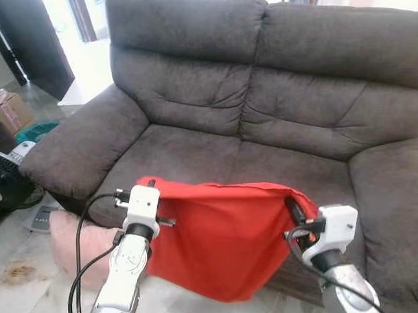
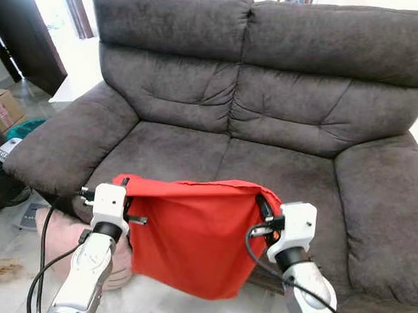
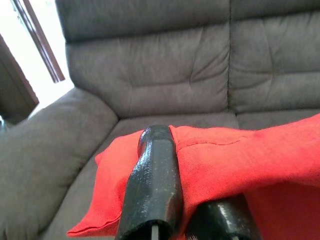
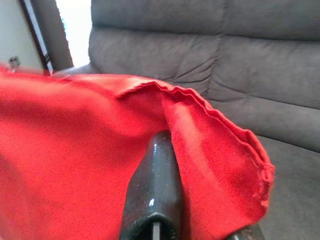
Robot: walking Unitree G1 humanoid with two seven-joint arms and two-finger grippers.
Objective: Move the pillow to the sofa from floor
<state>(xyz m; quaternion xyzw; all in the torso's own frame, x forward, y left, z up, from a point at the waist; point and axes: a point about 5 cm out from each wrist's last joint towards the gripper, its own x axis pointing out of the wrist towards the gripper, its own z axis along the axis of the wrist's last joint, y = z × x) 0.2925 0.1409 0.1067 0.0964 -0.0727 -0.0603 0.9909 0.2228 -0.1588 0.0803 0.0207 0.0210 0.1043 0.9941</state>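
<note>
A red cloth (image 1: 222, 245) hangs in the air in front of the dark grey sofa (image 1: 262, 106), its top edge stretched between my two grippers at about seat height. My left gripper (image 1: 152, 186) is shut on the cloth's left top corner (image 3: 150, 150). My right gripper (image 1: 292, 207) is shut on the right top corner (image 4: 210, 130). The cloth sags below them over the seat's front edge. One black finger (image 3: 155, 175) lies on the red cloth in the left wrist view, and another finger (image 4: 155, 190) in the right wrist view.
A pink pillow (image 1: 78, 243) lies on the tiled floor by the sofa's left armrest (image 1: 78, 147). A fan (image 1: 7, 177), a teal object (image 1: 36, 129) and a cardboard box (image 1: 11, 108) stand at the far left. A dark door (image 1: 26, 39) stands behind.
</note>
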